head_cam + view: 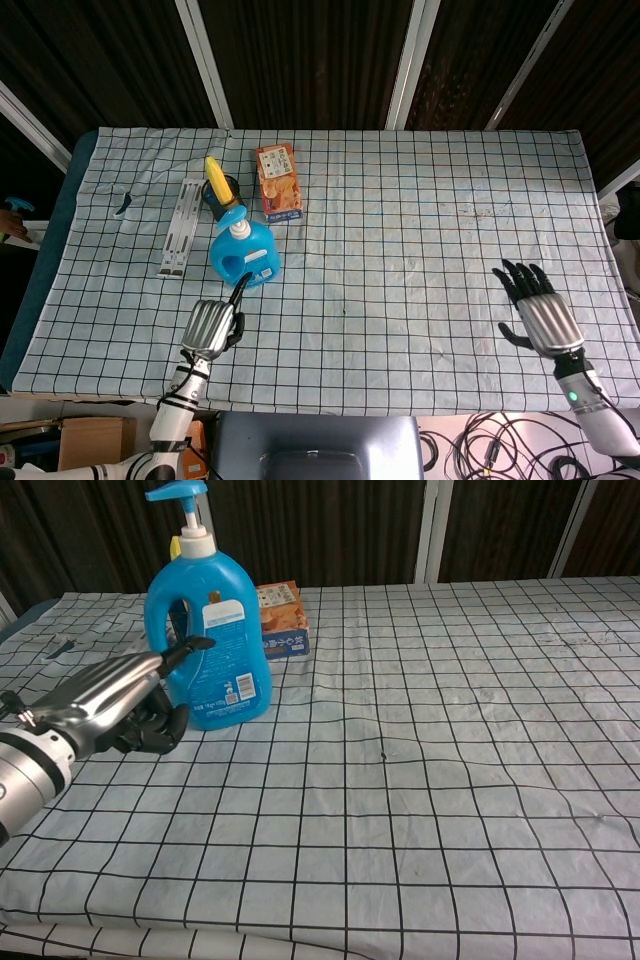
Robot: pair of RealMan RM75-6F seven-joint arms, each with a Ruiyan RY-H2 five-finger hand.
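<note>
A blue pump bottle [243, 254] [208, 640] stands upright on the checked cloth at centre left. My left hand [213, 324] [118, 702] sits just in front of it, fingers curled in and one finger stretched out, its tip at the bottle's side. It holds nothing. My right hand [538, 311] hovers near the table's front right with fingers spread and nothing in it; the chest view does not show it.
Behind the bottle lie an orange snack box [279, 181] [282, 618], a yellow corn cob on a dark cup [216, 180] and a grey metal bracket [179, 227]. The checked cloth [420, 220] covers the table; a small dark clip [122, 203] lies far left.
</note>
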